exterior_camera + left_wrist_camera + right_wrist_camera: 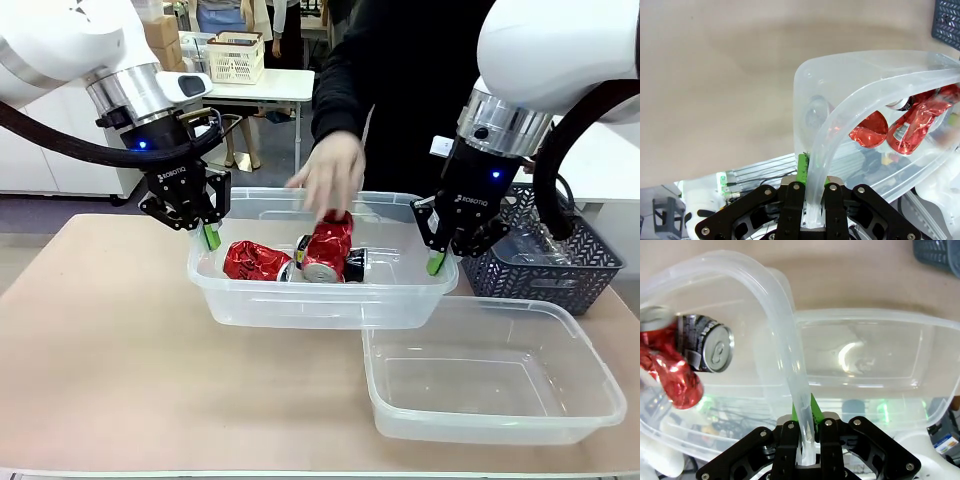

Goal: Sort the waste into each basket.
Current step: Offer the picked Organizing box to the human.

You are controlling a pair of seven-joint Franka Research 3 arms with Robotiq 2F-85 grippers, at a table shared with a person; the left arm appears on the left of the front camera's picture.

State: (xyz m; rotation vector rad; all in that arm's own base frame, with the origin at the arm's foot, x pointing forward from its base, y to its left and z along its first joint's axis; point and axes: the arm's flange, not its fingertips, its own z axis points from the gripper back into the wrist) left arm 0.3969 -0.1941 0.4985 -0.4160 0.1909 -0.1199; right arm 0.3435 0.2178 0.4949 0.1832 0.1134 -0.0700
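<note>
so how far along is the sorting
Done: a crushed red can and a dark can lie in the far tub. In hand: the person's hand holds another red can over them, and the left tool and right tool each clamp that tub's rim. Left: the near tub holds nothing yet.

lab: two robot arms point(560, 50), beige worktable point(270, 85)
</note>
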